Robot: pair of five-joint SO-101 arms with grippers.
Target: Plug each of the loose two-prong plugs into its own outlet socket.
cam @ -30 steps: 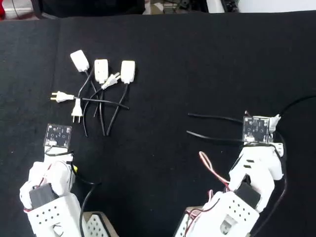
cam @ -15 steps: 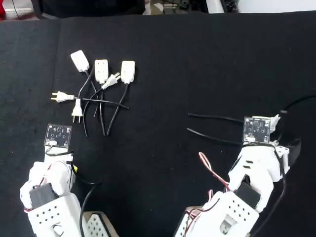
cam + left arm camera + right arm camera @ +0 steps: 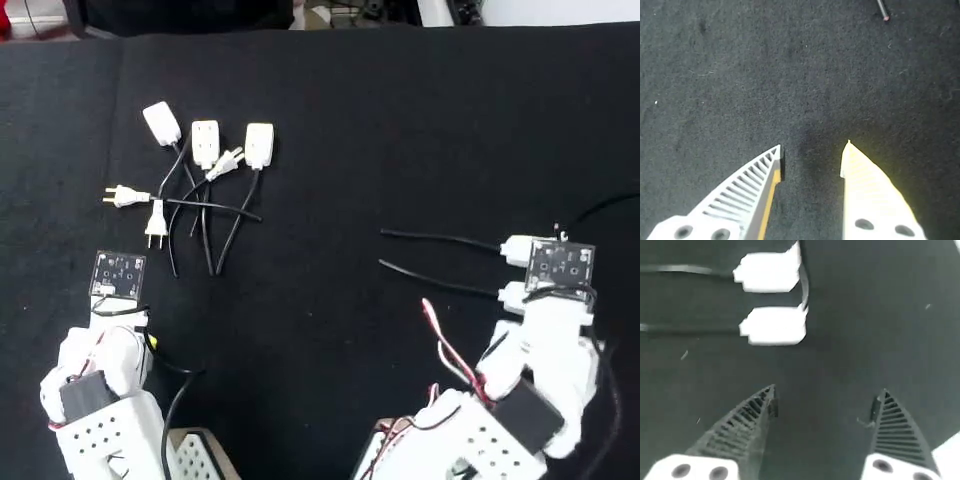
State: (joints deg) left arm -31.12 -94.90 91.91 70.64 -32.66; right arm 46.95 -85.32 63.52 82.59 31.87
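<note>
Three white outlet sockets [image 3: 205,142] lie side by side at the far left of the black table, their black cords trailing toward me. Two loose two-prong plugs [image 3: 125,196] lie among those cords, another plug [image 3: 155,222] just beside. My left gripper [image 3: 814,146] hangs open over bare cloth, nearer me than that cluster, with nothing between its fingers. On the right, two white cord-end blocks [image 3: 518,250] lie together, seen close up as white blocks [image 3: 774,325] in the right wrist view. My right gripper [image 3: 828,392] stands open just short of them, holding nothing.
Two black cords [image 3: 440,240] run left from the right-hand blocks and end loose mid-table. A cord tip [image 3: 883,10] lies ahead of the left gripper. The left arm [image 3: 100,360] and right arm [image 3: 540,340] sit at the near edge. The table's far edge [image 3: 320,28] borders clutter.
The right arm has swung to the right, uncovering the two white blocks that its wrist hid. The left arm and the plug cluster have stayed still.
</note>
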